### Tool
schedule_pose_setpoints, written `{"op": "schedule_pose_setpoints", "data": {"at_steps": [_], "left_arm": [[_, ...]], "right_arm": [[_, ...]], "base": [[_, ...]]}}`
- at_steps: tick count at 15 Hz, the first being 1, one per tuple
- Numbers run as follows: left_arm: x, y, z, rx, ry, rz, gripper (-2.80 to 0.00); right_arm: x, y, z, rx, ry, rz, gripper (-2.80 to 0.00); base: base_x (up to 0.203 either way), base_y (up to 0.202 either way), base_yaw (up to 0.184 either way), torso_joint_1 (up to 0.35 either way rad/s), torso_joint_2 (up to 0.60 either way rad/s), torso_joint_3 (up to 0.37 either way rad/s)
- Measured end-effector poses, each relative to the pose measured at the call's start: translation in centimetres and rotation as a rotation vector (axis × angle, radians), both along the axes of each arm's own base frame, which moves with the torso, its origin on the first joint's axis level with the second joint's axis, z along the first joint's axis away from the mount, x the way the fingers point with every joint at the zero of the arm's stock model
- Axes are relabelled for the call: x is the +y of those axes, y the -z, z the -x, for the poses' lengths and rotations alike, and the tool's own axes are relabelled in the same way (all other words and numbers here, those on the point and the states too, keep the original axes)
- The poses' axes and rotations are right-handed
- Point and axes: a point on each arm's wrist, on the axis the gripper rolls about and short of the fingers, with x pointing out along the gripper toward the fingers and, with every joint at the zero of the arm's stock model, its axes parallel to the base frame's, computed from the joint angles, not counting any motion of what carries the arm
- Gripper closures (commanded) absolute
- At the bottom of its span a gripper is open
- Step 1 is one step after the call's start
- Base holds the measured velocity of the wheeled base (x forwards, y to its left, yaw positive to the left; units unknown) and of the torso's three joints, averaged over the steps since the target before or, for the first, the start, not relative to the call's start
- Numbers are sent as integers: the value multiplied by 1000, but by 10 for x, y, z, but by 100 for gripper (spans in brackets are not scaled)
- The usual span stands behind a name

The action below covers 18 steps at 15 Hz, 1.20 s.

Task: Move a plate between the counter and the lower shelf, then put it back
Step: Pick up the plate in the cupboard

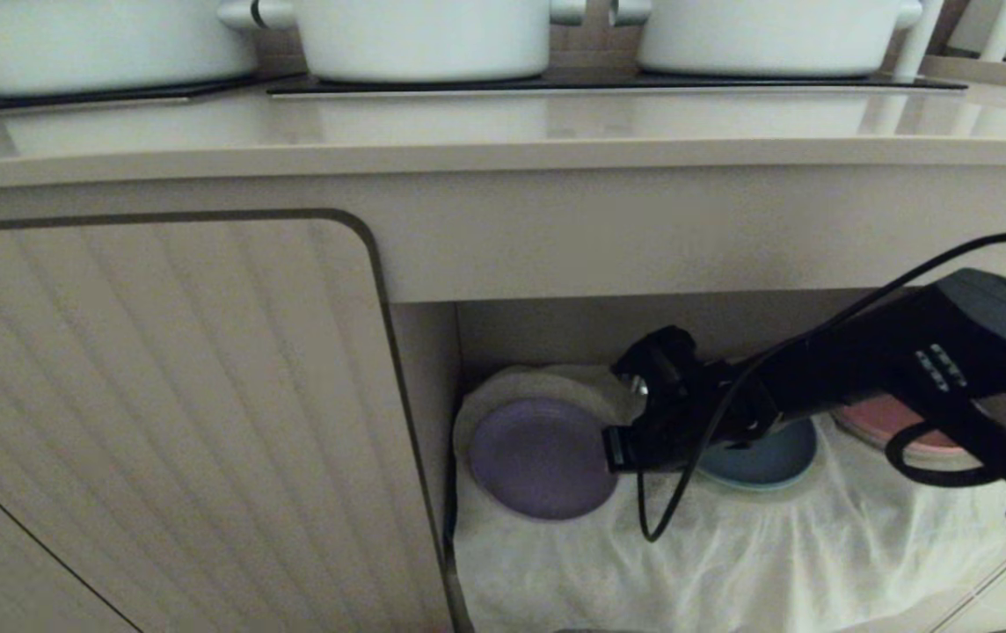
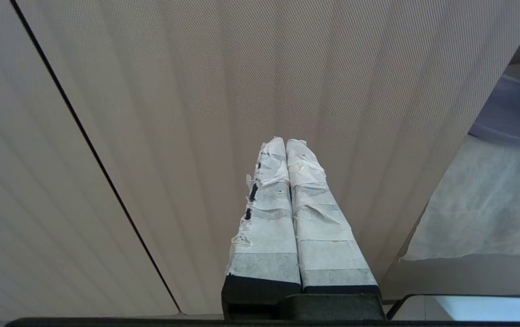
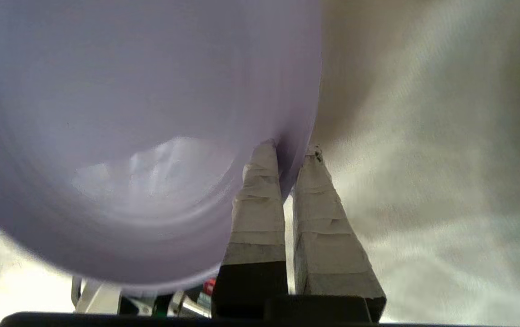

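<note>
The lavender plate [image 1: 540,457] sits at the left end of the lower shelf [image 1: 732,563], over the wrinkly white cloth. My right gripper [image 1: 610,448] reaches into the recess from the right and is shut on the plate's right rim. In the right wrist view the plate [image 3: 128,136] fills most of the picture and its rim is pinched between the taped fingers [image 3: 260,195] of the right gripper [image 3: 291,150]. The counter [image 1: 503,132] runs above the recess. My left gripper [image 2: 286,143] is shut and empty, facing a ribbed cabinet door [image 2: 196,113].
A blue plate [image 1: 762,457] and a pink plate [image 1: 885,422] lie on the cloth behind my right arm. White pots [image 1: 424,35] stand on the counter's black panels. A ribbed cabinet door [image 1: 160,422] closes off the space left of the recess.
</note>
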Motion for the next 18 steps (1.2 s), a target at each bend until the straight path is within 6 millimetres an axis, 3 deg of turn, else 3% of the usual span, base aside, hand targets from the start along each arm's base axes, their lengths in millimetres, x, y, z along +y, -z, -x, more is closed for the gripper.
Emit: {"op": "schedule_pose_setpoints", "data": {"at_steps": [18], "left_arm": [[0,0,0,0,0,0,0]], "right_arm": [[-41,-26,44,22,47,8,0]], "base": [[0,0,0,0,0,0]]}}
